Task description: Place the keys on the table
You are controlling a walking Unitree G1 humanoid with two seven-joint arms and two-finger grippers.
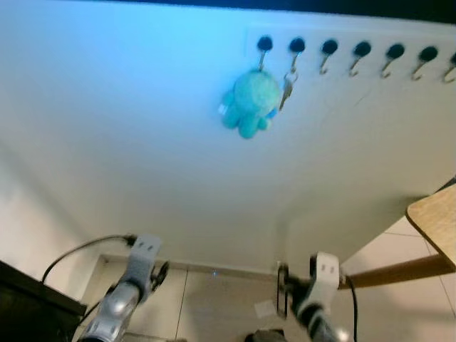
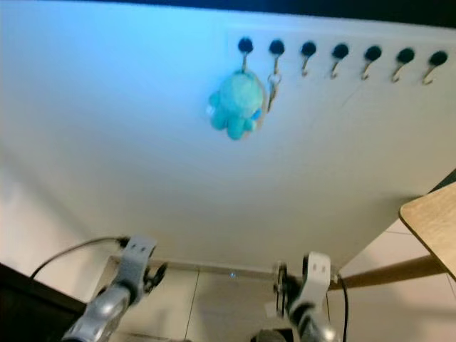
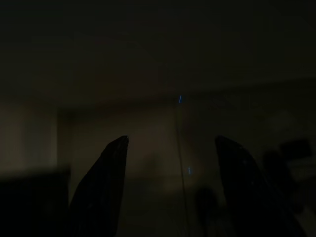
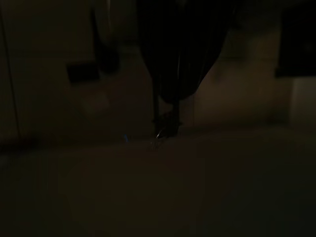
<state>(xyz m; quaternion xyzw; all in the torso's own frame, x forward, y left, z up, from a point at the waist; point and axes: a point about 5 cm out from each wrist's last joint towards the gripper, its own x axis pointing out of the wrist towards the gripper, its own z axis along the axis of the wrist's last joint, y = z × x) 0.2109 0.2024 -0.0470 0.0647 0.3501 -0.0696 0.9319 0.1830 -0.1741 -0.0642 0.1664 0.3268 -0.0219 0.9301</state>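
White wall (image 1: 142, 142) fills most of the frame, and we see a row of black hooks (image 1: 362, 50) along its upper right. At the right edge sits a corner of the wooden surface (image 1: 436, 217). Smaller yet, the teal plush charm (image 1: 249, 101) hangs from the leftmost hook, with the keys (image 1: 287, 87) dangling just beside it at upper centre. We judge our right claw already holds a black strap with a metal clip. To do it well, we should carry the strap to the table and let go. Both arms hang low at the bottom of the frame, well apart from the keys. Our left claw (image 3: 170, 182) has its fingers apart; our right claw (image 1: 285, 292) is closed on the strap.
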